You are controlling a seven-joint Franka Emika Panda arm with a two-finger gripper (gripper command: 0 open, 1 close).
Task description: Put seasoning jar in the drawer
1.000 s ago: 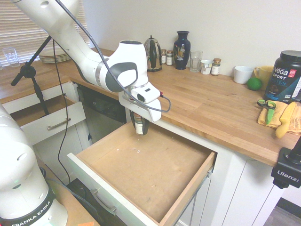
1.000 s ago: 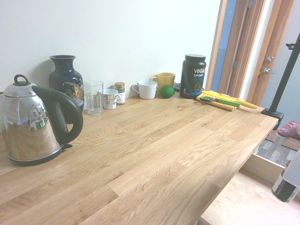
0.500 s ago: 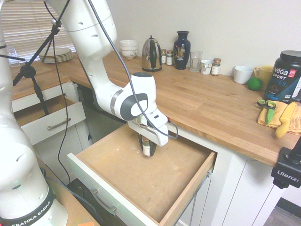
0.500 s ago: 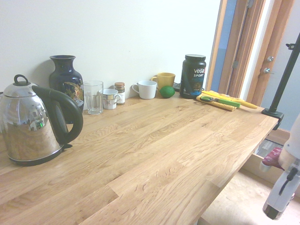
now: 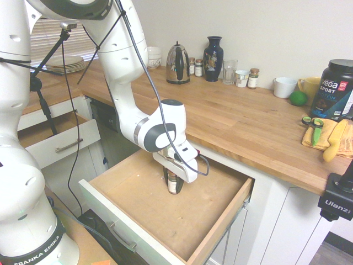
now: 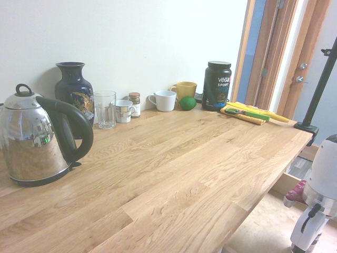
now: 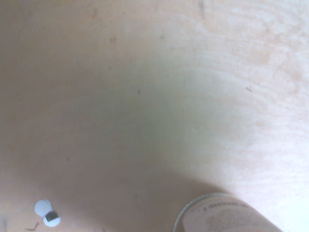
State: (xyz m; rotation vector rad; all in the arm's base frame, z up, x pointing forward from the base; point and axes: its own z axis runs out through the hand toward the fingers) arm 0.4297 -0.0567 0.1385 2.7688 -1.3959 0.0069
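**kitchenbot_fan:** So where's the seasoning jar (image 5: 172, 183) at? From the first outside camera I see it upright inside the big open drawer (image 5: 218, 223), roughly mid-board and a bit nearer the drawer's back than its white front. Its bottom looks on or just off the drawer's brown board — can't call contact for sure.

**spice_rack_dave:** Yep, and the gripper (image 5: 173, 186) is clamped shut on the jar, pointing straight down at the drawer. The wrist cam just shows the pale label end of the jar (image 7: 227, 215) over bare board, plus a little white speck (image 7: 47, 212) lying on the drawer bottom near the jar.

**kitchenbot_fan:** How's that thing going to handle, you reckon?

**spice_rack_dave:** My guess: small glass jar, so light but rigid and slick — and breakable if it gets dropped or slammed. It's narrow and tall-ish, so tippy too. Best hold is what it has now, fingers across the body below the lid, jar kept vertical. Squeezing the lid alone risks it twisting loose.

**kitchenbot_fan:** So let go gently once it's seated on the drawer board?

**spice_rack_dave:** That'd be my call. The drawer is empty around the jar, nothing to bump.
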